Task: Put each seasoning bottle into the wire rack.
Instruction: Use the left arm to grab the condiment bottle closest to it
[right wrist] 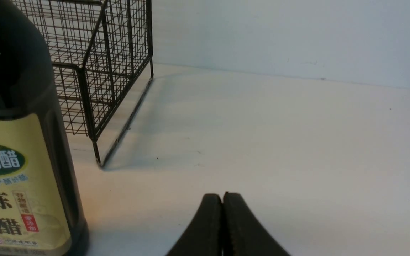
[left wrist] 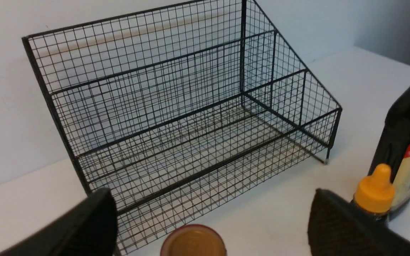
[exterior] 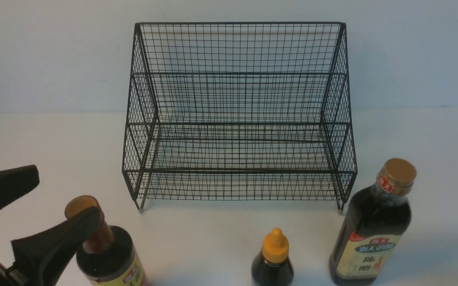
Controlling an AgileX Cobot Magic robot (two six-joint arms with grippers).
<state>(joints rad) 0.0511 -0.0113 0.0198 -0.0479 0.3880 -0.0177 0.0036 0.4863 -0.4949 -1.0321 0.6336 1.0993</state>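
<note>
The wire rack (exterior: 237,99) stands upright at the back of the white table (exterior: 431,139), its tall mesh back toward the pale wall (exterior: 54,51). All three bottles stand upright on the table in front of it, outside the rack.

The tall round bottle (exterior: 109,254), with a brown neck and a yellow label, is at the robot's left, near the rack's left front corner. The small bottle (exterior: 272,258) with the orange nozzle cap is in the middle, well in front of the rack. The square bottle (exterior: 376,230), with a gold cap and a cream label, is at the right, just beside the rack's right front leg.

The left jaws are spread wide just short of the top of the tall round bottle. In the left wrist view its cap shows between the two dark fingers (left wrist: 84,227), apart from both. In the front view one finger crosses the neck.

The right jaws are pressed together and hold nothing. They are low over bare table, near the square bottle.
</note>
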